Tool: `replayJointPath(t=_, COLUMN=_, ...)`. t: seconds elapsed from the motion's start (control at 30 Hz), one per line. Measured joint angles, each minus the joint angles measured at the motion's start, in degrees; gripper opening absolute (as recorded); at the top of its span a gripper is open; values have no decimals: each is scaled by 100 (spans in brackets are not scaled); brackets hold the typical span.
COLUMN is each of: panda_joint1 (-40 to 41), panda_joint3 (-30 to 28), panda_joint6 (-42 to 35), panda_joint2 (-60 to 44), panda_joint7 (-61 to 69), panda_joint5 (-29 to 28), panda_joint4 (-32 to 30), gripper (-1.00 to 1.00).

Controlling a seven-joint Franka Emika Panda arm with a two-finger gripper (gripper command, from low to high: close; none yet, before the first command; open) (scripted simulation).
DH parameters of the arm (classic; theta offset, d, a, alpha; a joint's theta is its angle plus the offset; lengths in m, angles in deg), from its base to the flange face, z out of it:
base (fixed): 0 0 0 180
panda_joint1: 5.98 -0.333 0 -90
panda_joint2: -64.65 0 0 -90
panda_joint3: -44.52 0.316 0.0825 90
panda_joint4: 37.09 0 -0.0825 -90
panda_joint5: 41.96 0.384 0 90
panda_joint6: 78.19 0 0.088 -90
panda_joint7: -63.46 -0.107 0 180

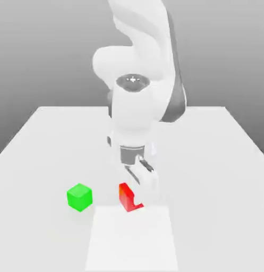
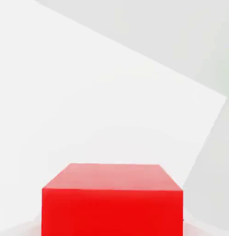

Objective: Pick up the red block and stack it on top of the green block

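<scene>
The white two-finger gripper is closing firmly on the small bright red smooth cube, which is sitting low at the white tabletop, near the small bright green smooth cube on the exterior view's left.

In the exterior view, the white Franka Panda arm descends from the top centre, its elbow bent toward the right of the frame. The two-finger gripper points downward at lower centre, turned at an angle, its fingers closed in a grip.
</scene>
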Motion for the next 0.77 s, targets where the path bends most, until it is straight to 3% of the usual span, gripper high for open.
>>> replayJointPath(t=0.37, panda_joint1=1826, panda_joint3=-569, panda_joint6=-735, panda_joint2=1249, panda_joint7=-2821, panda_joint5=106, panda_joint4=-522, gripper=-100)
replayJointPath(t=0.63, panda_joint1=2253, panda_joint3=-536, panda_joint6=516, panda_joint2=-4, panda_joint7=-3364, panda_joint5=-158, panda_joint4=-518, gripper=-100)
replayJointPath(t=0.67, panda_joint1=2256, panda_joint3=-535, panda_joint6=709, panda_joint2=-201, panda_joint7=-3371, panda_joint5=-169, panda_joint4=-513, gripper=100)
replayJointPath(t=0.77, panda_joint1=2256, panda_joint3=-535, panda_joint6=709, panda_joint2=-201, panda_joint7=-3371, panda_joint5=-169, panda_joint4=-513, gripper=100)
